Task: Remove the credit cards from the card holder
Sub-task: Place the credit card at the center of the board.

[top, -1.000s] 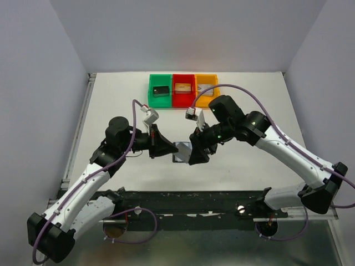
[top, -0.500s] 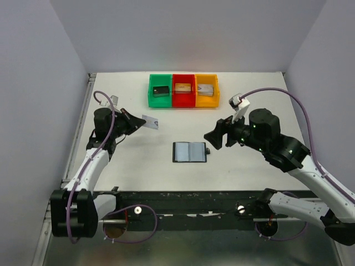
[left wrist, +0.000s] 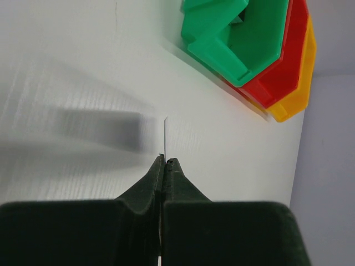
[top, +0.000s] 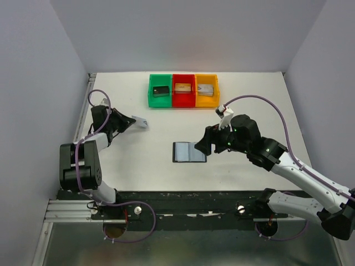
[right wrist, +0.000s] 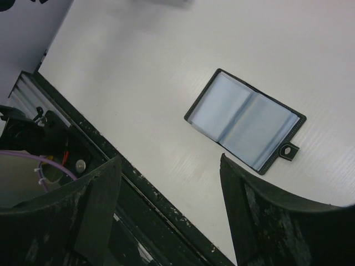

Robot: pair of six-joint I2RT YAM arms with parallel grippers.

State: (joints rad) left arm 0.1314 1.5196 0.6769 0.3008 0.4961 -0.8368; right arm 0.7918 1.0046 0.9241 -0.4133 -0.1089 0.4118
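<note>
Card holder (top: 184,152) lies open, blue-grey inside.

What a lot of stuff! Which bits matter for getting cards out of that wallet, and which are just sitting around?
For the job:
card holder, lying open
credit card, pinched in the left gripper
right gripper, open, near the holder

Lying about:
green bin, red bin, yellow bin
black block, tan block, silver block inside them
</note>
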